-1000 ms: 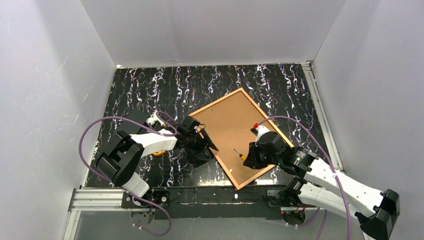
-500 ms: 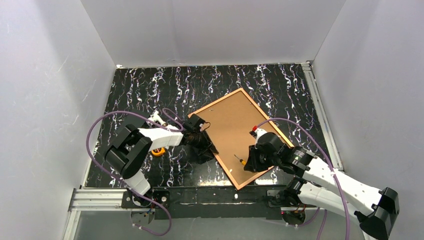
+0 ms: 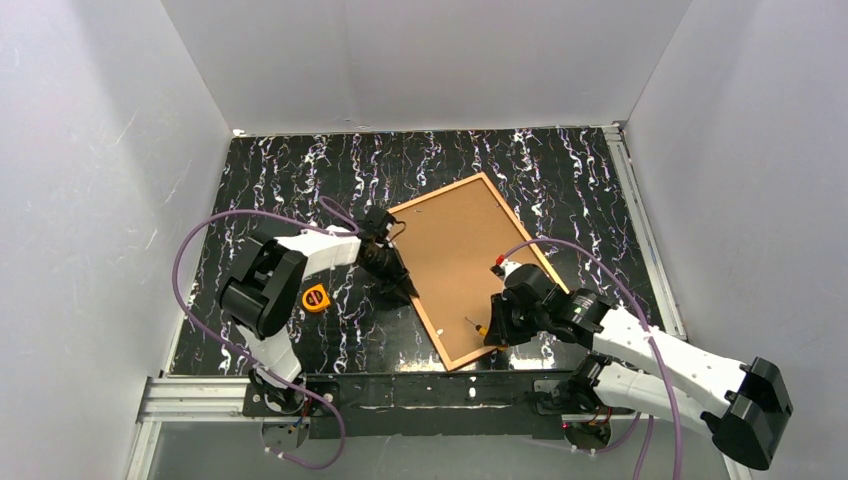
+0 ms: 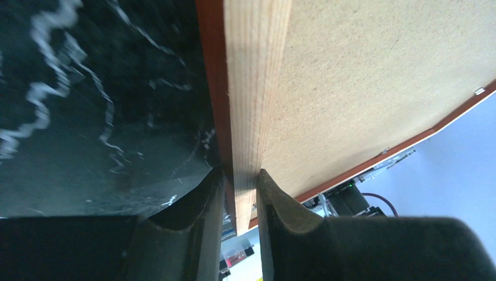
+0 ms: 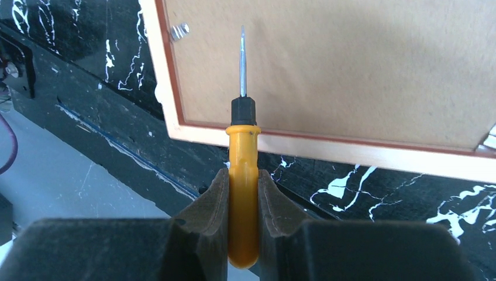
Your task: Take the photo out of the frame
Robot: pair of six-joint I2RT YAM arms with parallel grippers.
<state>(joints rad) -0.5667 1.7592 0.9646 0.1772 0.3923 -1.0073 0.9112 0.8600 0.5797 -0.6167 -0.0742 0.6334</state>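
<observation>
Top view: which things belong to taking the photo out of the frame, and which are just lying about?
In use: frame; photo, back up; screwdriver in right pincer; left pincer clamping frame's edge.
Lying about: small orange round object.

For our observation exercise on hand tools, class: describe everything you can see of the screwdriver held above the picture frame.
The screwdriver has a yellow-orange plastic-looking handle, a black collar and a thin bare-metal shaft. The right tool is shut on the handle, both pads touching it. The handle crosses the near rail of the frame; the shaft lies over the plain brown back of the photo, its tip near a small metal tab. Whether the tip touches the board cannot be told.
</observation>
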